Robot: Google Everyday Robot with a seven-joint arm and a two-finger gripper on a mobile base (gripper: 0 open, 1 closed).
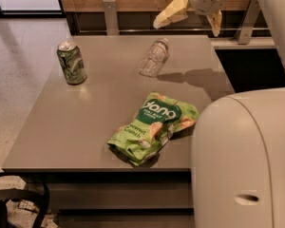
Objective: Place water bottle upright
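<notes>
The water bottle [154,59] is a small clear ribbed bottle lying on its side at the back middle of the grey table [85,122], its cap pointing away from the camera. My gripper [193,19] hangs in the air above the table's back edge, above and to the right of the bottle and apart from it. Its two yellowish fingers [171,12] are spread wide and hold nothing. The gripper's shadow falls on the table to the right of the bottle.
A green drink can [71,63] stands upright at the table's left. A green snack bag [153,128] lies near the front middle. A large white part of my arm [242,160] fills the right foreground. A metal railing runs behind the table.
</notes>
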